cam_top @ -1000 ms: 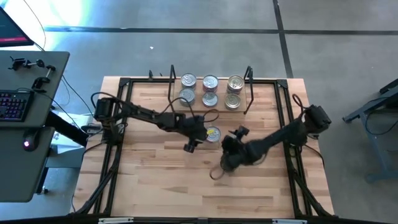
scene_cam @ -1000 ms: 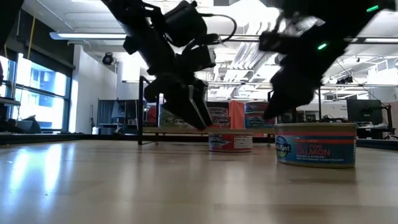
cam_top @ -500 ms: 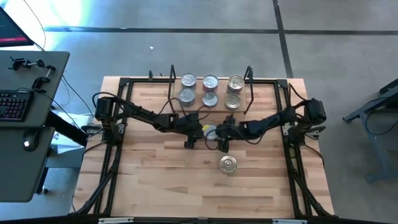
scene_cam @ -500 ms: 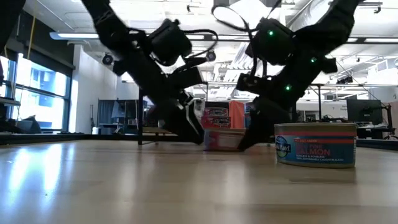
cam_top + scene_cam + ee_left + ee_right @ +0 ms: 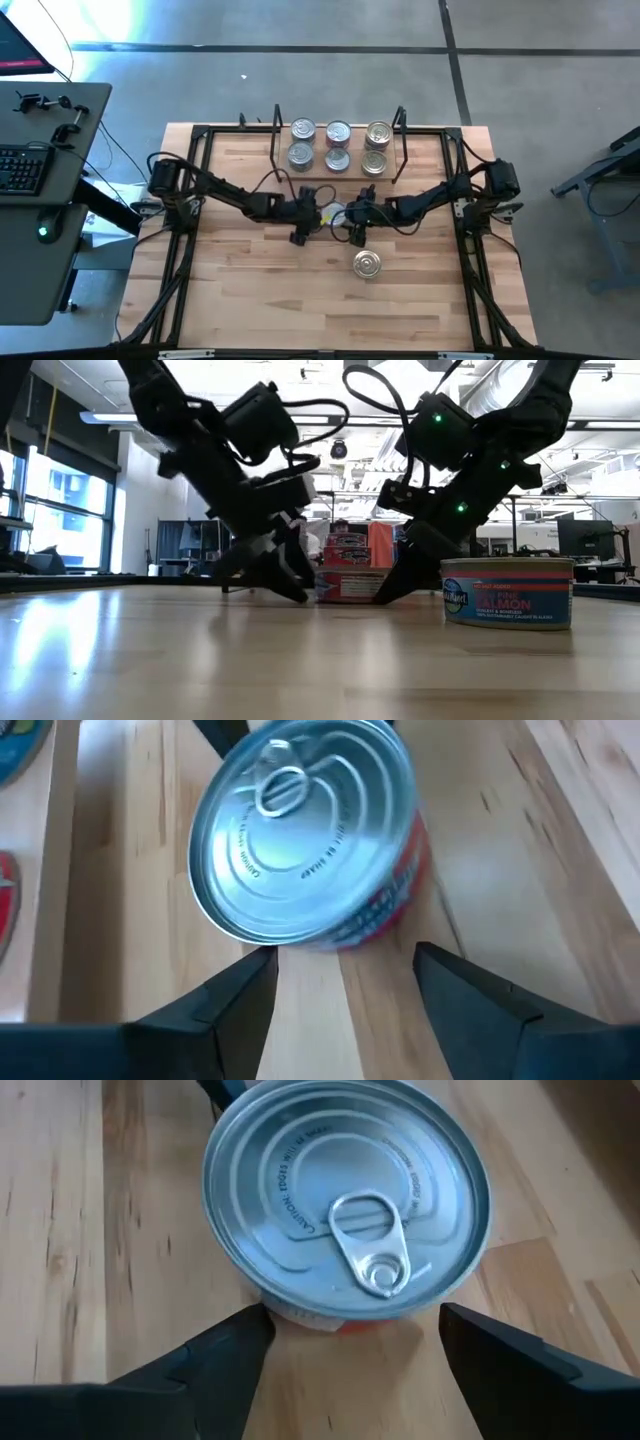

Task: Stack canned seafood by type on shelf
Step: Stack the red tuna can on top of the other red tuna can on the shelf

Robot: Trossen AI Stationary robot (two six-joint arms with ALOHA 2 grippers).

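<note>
Since half a second ago the left gripper has drawn back toward the table's left edge, away from the middle can, so a gap now shows between them from above. The right gripper has hardly shifted.

Nearest the front edge, the salmon can stands alone and upright, gold lid up, blue and red label facing the low camera. It has not moved.

Farther in, near the table's middle, the middle can stands flat on its base with its silver pull-tab lid up, its short axis vertical. Its side is red. Both grippers flank it, left and right, fingertips down at the board. The left gripper's fingers are spread less wide than the can, with nothing between them; the can lies just ahead of the tips. The right gripper's fingers are spread a little wider, also holding nothing, the can just beyond them. In the low view the two grippers lean in from either side, and whether either touches the can I cannot tell.

Farthest, along the back edge, the shelf holds six cans seen from above as two rows of three, all lids up: silver at left, reddish in the middle, gold at right.
</note>
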